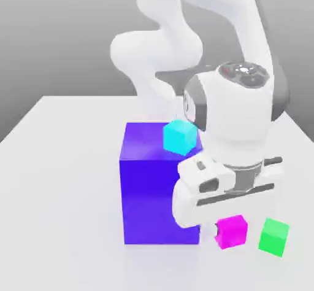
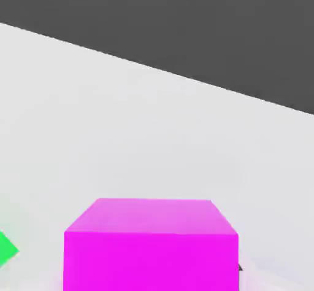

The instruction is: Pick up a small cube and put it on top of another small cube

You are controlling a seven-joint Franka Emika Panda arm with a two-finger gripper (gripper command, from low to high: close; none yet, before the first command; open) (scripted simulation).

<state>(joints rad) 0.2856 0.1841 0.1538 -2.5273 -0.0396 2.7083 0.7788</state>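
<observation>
A big blue-violet block (image 1: 158, 185) stands on the white table (image 1: 55, 161), toward the middle of the exterior view. A cyan cube (image 1: 179, 136) rests on the block's top, at the corner nearer the exterior view's right. A green cube (image 1: 273, 236) (image 2: 6, 248) sits on the table well to the right of the block in that view, apart from it.

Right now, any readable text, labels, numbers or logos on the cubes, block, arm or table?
None: no text, number, label or logo reads anywhere.
magenta cube: plain faces.
green cube: plain.
cyan cube: plain.
blue-violet block: plain.
white arm and table: unmarked.
</observation>
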